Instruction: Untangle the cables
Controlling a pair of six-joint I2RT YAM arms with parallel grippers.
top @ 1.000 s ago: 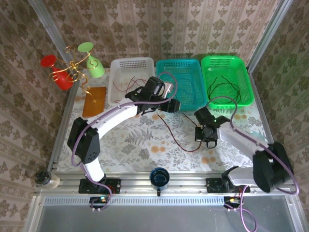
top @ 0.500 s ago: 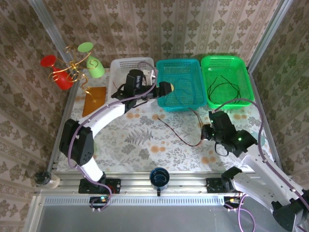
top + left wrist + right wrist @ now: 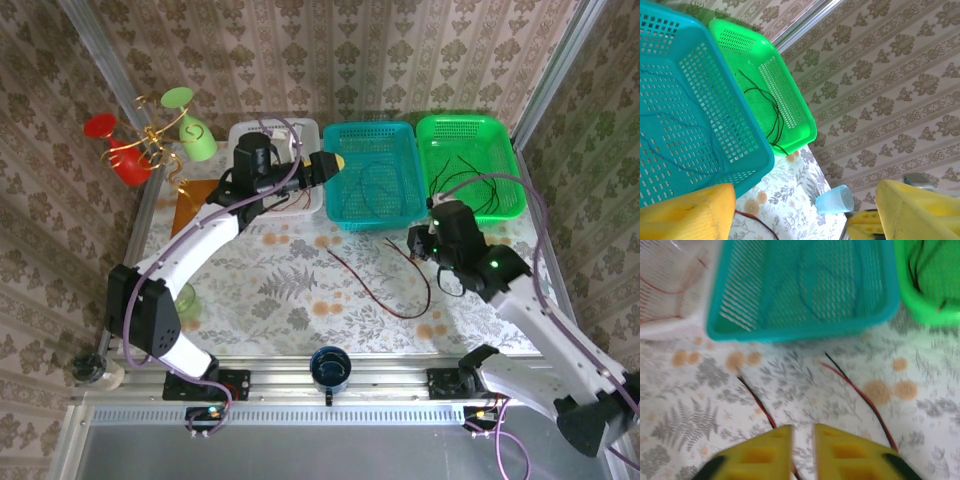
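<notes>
The right claw (image 3: 802, 447) is sitting nearly shut, hovering above the red cable (image 3: 758, 404), which is running away leftward over the bench (image 3: 690, 405); the left claw (image 3: 805, 205) is gaping empty, farther off.

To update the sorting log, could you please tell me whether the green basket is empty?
No, thin black cables lie looped on the floor of the green basket in the left wrist view.

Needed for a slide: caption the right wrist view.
Right hand above a red cable on the floral table, facing the teal basket.
</notes>
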